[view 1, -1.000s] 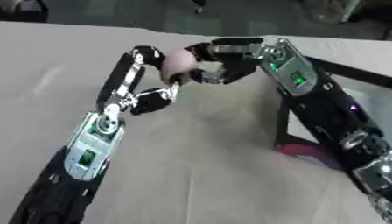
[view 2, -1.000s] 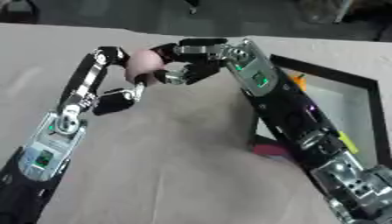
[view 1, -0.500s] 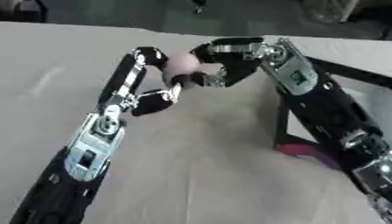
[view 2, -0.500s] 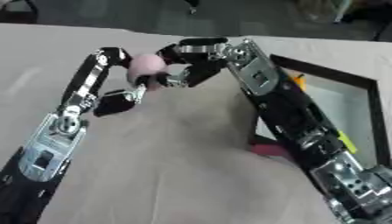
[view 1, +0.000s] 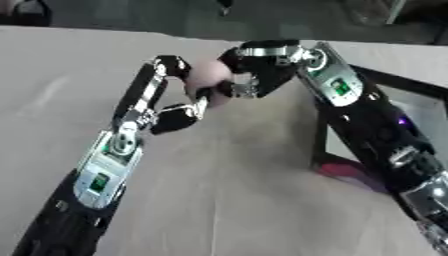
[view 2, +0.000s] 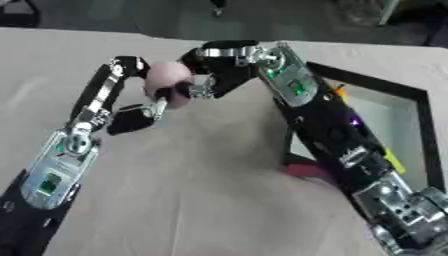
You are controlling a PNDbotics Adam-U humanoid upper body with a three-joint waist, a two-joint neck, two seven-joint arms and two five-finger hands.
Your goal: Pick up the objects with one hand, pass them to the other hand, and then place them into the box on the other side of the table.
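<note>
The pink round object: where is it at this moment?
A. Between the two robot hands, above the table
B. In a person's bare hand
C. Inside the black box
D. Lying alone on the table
A: the pink round object sits between the left hand and the right hand, whose fingers curl at its sides, away from the black box.

Even, fairly bright light, soft blur throughout, faint shadows, perhaps overhead lighting.

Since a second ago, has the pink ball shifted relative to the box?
No. The pink ball sits as before, left of the box corner, between the left hand and right hand.
</note>
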